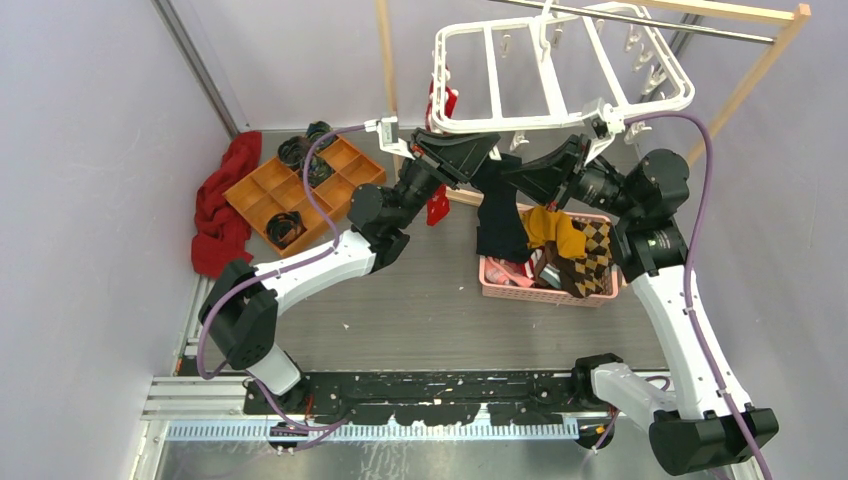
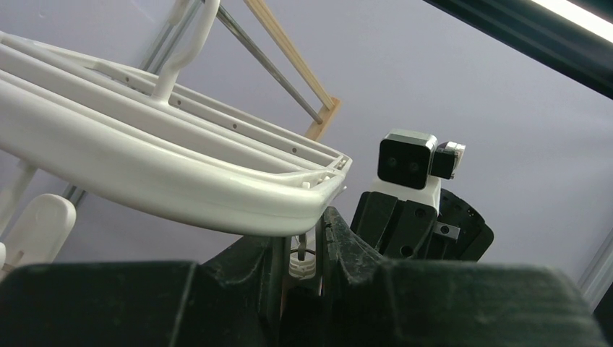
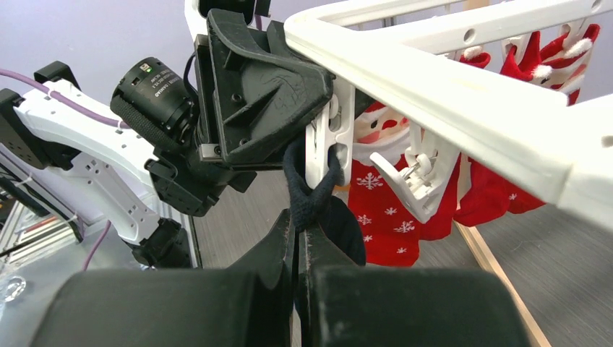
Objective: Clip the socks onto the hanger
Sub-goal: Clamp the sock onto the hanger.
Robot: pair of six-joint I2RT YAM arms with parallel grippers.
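The white hanger (image 1: 560,75) hangs from the metal rod at the back. My left gripper (image 1: 488,152) is shut on one of its white clips (image 2: 315,264), just under the frame's near rail (image 2: 181,188). My right gripper (image 1: 512,174) is shut on the top of a black sock (image 3: 311,195) and holds it up against that clip (image 3: 320,141). The sock's length (image 1: 498,220) hangs down between the two grippers. Mustard (image 1: 552,230) and argyle socks (image 1: 592,250) lie in a pink basket.
The pink basket (image 1: 545,293) sits under the right gripper. Red snowflake socks (image 3: 379,210) hang from other clips. An orange tray (image 1: 305,185) with dark rolled bundles and a red cloth (image 1: 222,205) lie at the left. The wooden rack post (image 1: 385,60) stands behind the left gripper.
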